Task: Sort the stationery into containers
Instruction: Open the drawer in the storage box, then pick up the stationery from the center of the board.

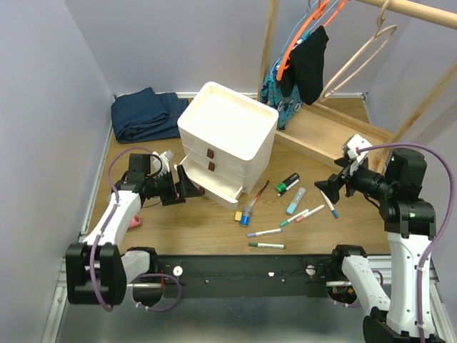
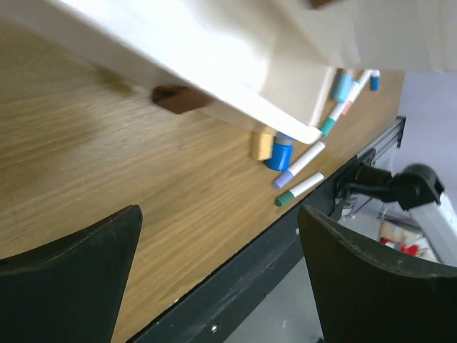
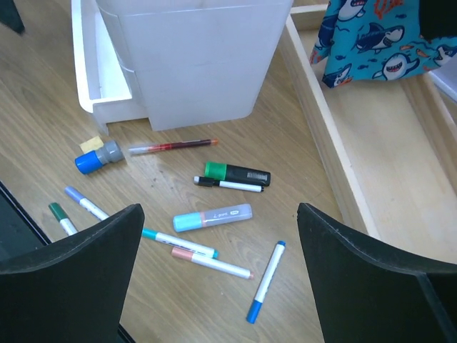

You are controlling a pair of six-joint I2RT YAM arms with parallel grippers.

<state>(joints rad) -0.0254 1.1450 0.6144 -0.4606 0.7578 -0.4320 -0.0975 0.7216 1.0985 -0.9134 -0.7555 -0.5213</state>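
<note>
Stationery lies loose on the table, in front and to the right of the drawers (image 1: 227, 139). We count slim markers (image 3: 180, 241), a red pen (image 3: 171, 146), a black-green marker (image 3: 237, 174), a pale blue capped stick (image 3: 212, 217), a blue-capped bottle (image 3: 98, 156) and a yellow block (image 3: 91, 143).

Handling, as we judge it: all light, rigid plastic. The round barrels look smooth and likely to roll if nudged sideways, so we would pinch each across the barrel near mid-length, jaws square to its long axis. The bottle lies on its side; the body looks the best hold. The block is tiny and sits just beside the bottle, so it is hard to take alone.

Bottom drawer (image 1: 218, 192) stands pulled out, its handle (image 2: 176, 98) free. The other drawers look closed.

Left gripper (image 1: 180, 187) sits just beside the open drawer, fingers (image 2: 68, 286) wide apart, nothing between them, touching nothing we can see.

Right gripper (image 1: 330, 189) hangs above the pens on the right, fingers (image 3: 71, 286) also spread wide, empty.
</note>
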